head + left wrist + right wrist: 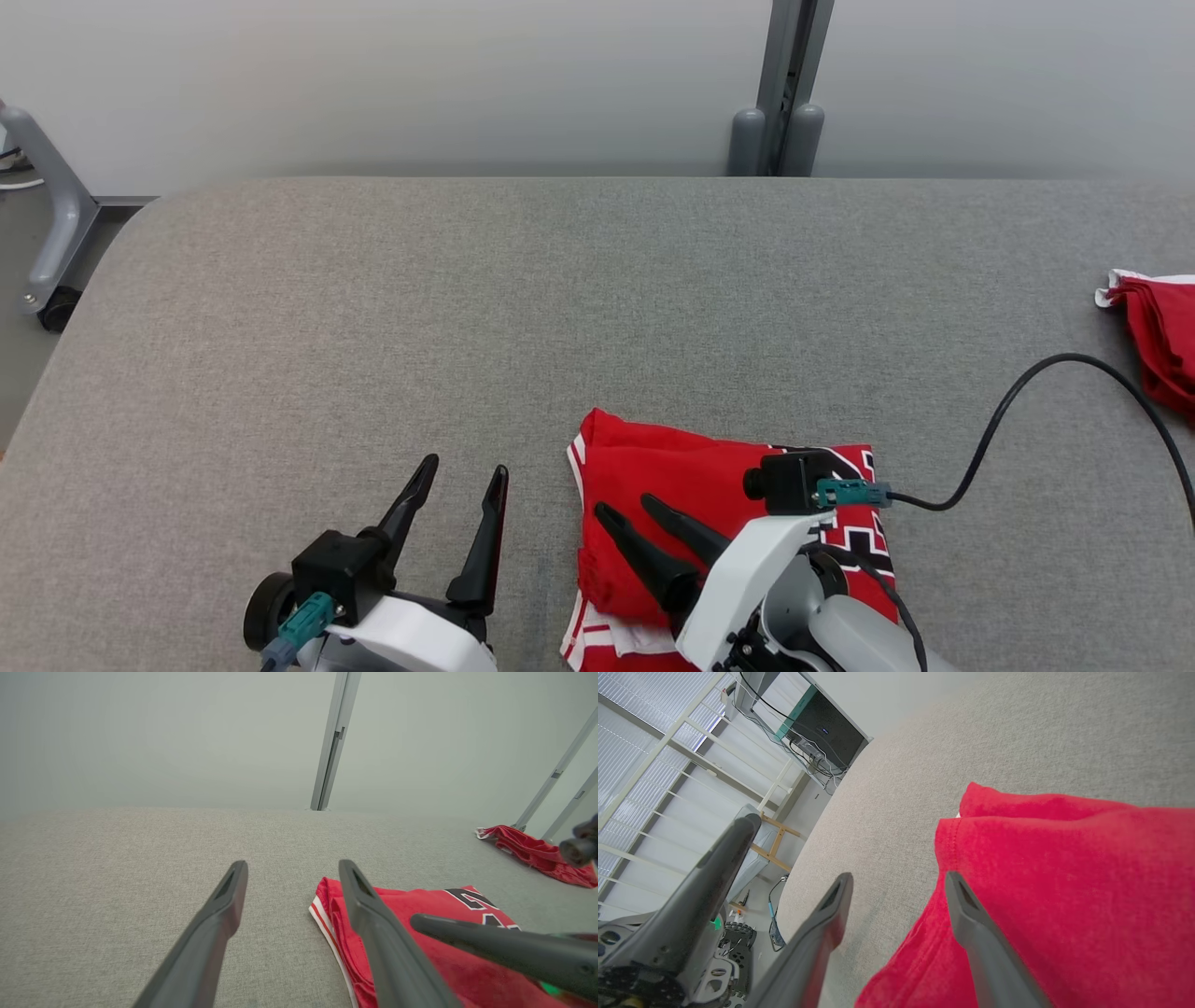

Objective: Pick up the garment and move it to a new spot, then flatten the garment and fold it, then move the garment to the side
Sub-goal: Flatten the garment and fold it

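The garment is a red jersey with white trim and black lettering, folded into a compact rectangle near the front edge of the grey table. My right gripper hovers over its left part, open, with nothing between the fingers. In the right wrist view the right gripper straddles the edge of the garment. Left of the garment my left gripper stands open above bare table. The left wrist view has the left gripper beside the garment, with a right finger lying across the cloth.
Another red cloth lies at the table's right edge, also seen as a red cloth from the left wrist. A black cable arcs from my right wrist. A grey wheeled stand sits beyond the table's left corner.
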Motion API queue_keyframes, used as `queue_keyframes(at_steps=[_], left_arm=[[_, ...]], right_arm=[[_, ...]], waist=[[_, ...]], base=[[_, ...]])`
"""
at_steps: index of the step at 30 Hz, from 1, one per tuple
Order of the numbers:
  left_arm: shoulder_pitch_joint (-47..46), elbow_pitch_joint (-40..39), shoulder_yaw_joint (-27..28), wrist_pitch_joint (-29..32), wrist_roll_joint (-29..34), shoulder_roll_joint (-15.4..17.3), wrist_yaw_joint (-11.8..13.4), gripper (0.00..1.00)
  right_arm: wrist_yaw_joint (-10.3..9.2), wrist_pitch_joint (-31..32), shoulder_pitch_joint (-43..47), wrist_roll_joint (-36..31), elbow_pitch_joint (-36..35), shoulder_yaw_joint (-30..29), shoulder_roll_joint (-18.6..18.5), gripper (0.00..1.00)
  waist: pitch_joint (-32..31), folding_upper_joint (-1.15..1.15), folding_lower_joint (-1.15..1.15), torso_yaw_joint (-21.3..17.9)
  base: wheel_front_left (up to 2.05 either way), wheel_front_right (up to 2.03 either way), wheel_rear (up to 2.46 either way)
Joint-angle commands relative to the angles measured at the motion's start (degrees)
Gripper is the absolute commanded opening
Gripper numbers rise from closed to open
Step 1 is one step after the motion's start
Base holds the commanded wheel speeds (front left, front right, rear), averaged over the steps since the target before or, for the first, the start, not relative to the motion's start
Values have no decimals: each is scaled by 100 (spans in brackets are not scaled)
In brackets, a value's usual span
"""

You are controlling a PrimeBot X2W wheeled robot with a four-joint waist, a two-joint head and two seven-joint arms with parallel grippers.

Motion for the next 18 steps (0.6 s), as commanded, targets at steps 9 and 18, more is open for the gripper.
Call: queue_keyframes(at_steps=[9,18], left_arm=[[56,-14,-69,32,-11,56,43,100],[144,-29,-157,34,-4,55,69,100]], right_arm=[[3,-813,-281,-429,30,83,-281,100],[3,-1618,-71,-1703,250,-1061,-597,100]], waist=[[-102,0,0,-100],[-228,0,0,-246]], base=[[0,0,0],[0,0,0]])
